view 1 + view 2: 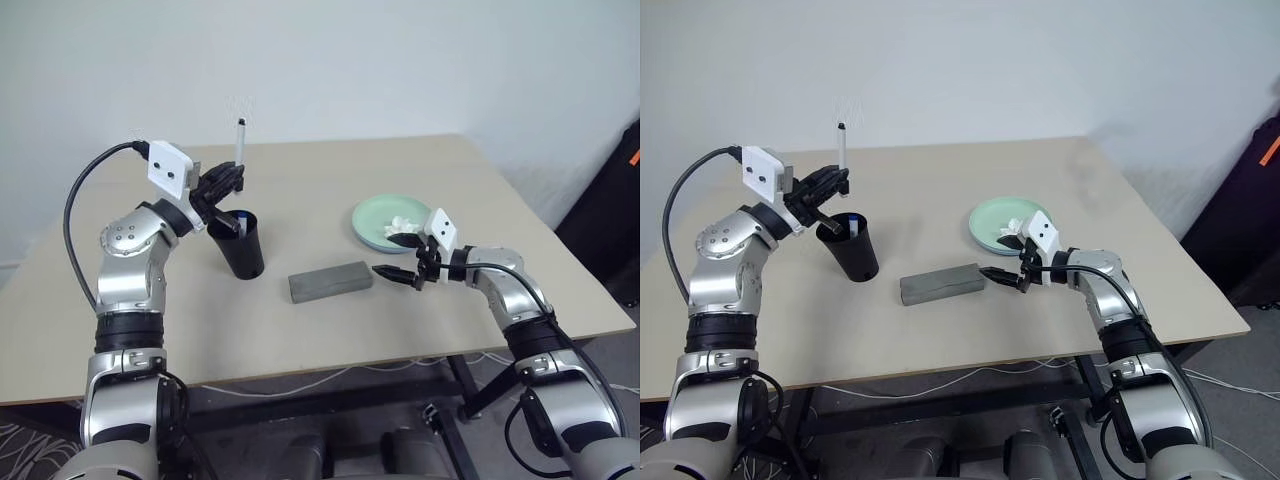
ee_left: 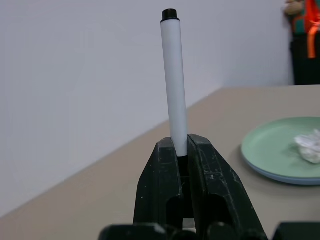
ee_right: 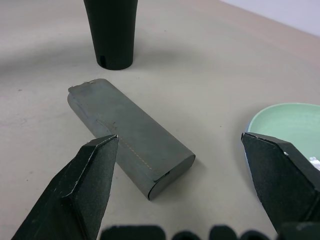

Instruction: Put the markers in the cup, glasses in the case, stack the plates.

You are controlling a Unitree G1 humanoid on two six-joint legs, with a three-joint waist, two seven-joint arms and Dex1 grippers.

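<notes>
My left hand (image 1: 232, 180) grips a black-capped marker (image 1: 240, 140) upright, raised just above the black cup (image 1: 240, 245) w/ a blue-capped marker (image 1: 238, 216) inside, while my right hand (image 1: 400, 257) hangs wide open over the bench (image 1: 330, 180) between grey case (image 1: 330, 281) & mint plate (image 1: 375, 215) w/ a white lump.

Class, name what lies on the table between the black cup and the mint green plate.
The dark grey case lies between the cup and the green plate, closed and flat, in the left eye view.
</notes>
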